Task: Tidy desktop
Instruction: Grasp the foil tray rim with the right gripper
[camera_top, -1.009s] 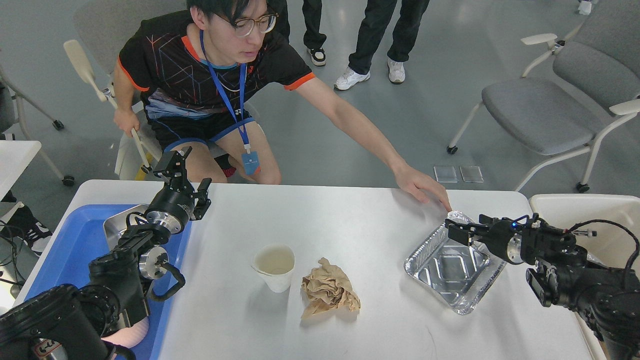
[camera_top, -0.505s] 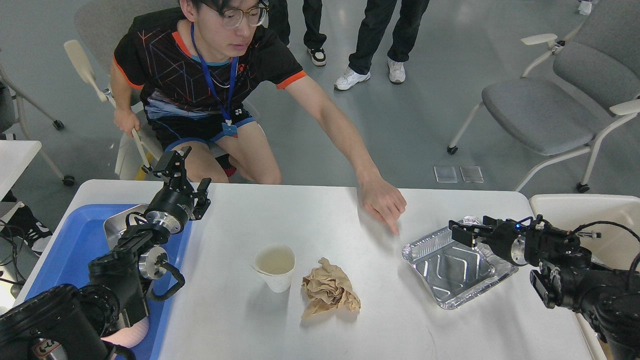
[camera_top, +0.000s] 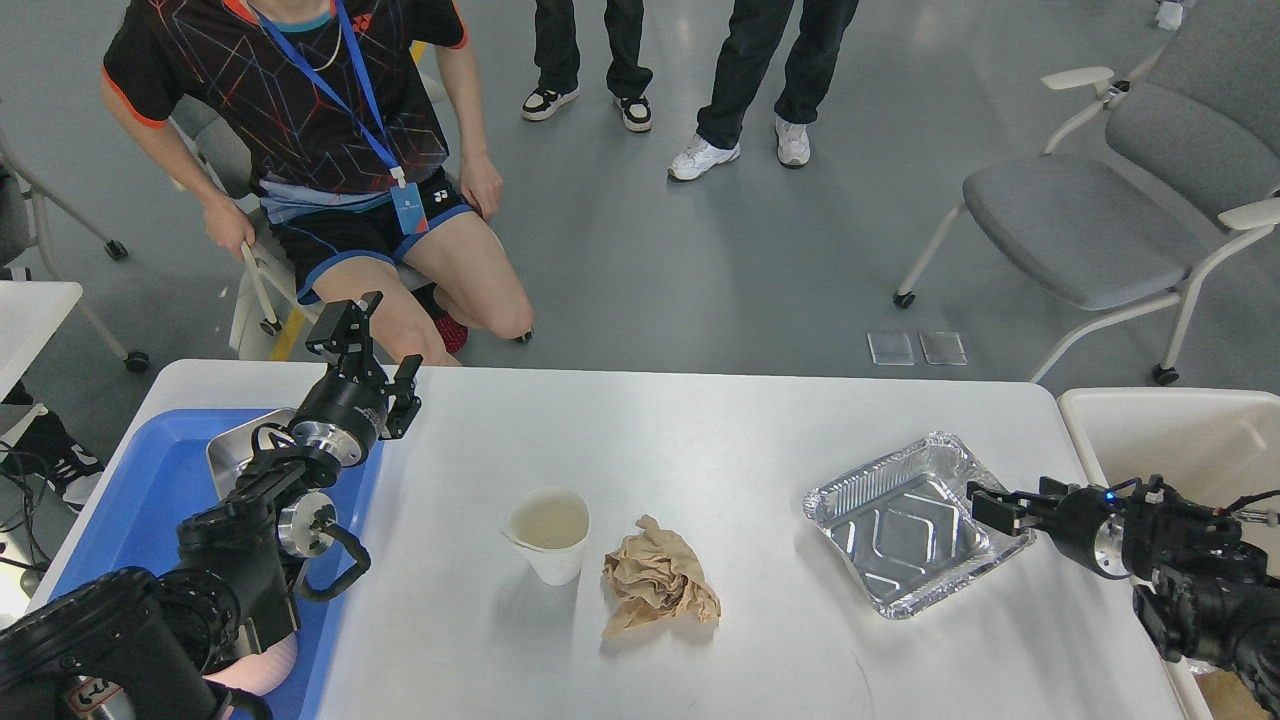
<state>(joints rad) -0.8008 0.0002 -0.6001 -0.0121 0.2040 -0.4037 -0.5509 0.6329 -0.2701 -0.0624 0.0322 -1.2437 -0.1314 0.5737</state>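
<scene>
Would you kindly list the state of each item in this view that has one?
paper cup: upright, open-topped, on the desktop
brown paper: crumpled, lying beside the cup
foil tray: empty, right way up, flat on the desktop
blue tray: holds a metal pan
left hand: open, holding nothing
right hand: at the foil tray's right rim, opening unclear

A big white bench (camera_top: 720, 440) fills the lower part of the frame. Near the middle stands a white paper cup (camera_top: 548, 532), and a crumpled brown paper (camera_top: 656, 588) lies just beside it. To the right sits a shiny foil tray (camera_top: 905, 522). The right gripper (camera_top: 990, 503) is at the tray's right edge. At the left, the left gripper (camera_top: 365, 345) points up, fingers apart, above a blue tray (camera_top: 140, 490). A person (camera_top: 310, 130) sits in the upper left.
</scene>
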